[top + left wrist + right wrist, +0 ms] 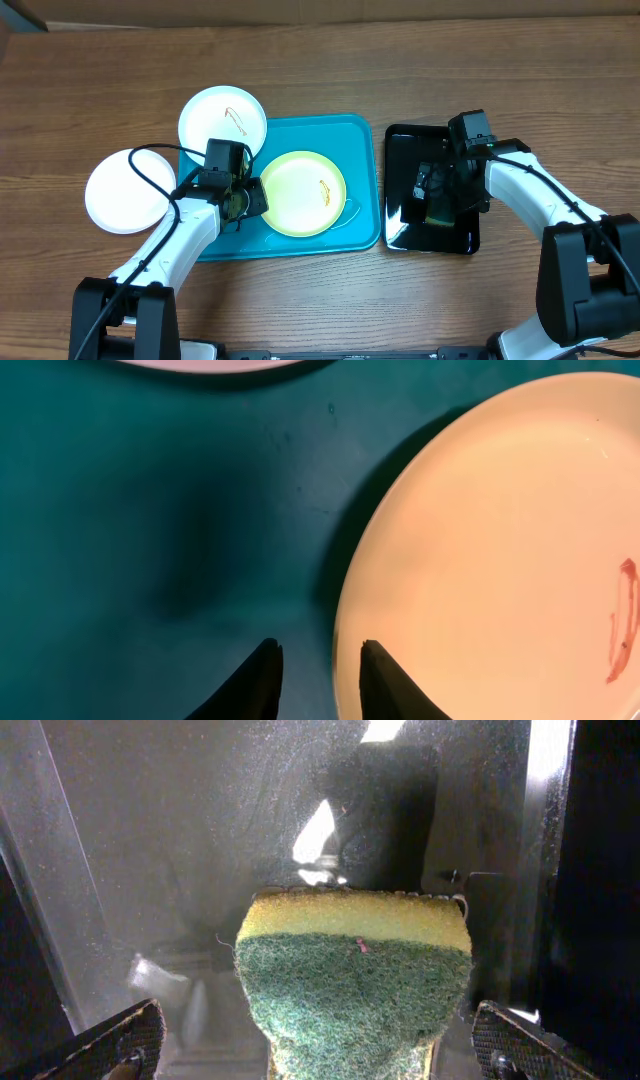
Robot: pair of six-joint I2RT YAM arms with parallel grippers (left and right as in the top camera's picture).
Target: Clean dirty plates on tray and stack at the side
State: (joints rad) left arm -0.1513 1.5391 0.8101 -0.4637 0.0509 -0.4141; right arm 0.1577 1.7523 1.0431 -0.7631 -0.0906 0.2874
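Narrowly parted, the left gripper straddles the left rim of the yellow-green plate near the right edge of the turquoise tray, apparently not yet pinching, so a shallow bite could slip off, while the right gripper gapes around the sponge on the black tray.

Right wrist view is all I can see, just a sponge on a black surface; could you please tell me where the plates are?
Observer: The yellow-green plate lies on the turquoise tray.
Operator: Thank you. And the white ones?
Observer: The smeared white plate overlaps the tray's far left corner, and the plain white plate sits on the table, left of the tray.
Operator: Is anything happening at the yellow-green one?
Observer: The left gripper straddles that plate's rim, one finger over the plate and one over the tray. I cannot tell whether it grips.
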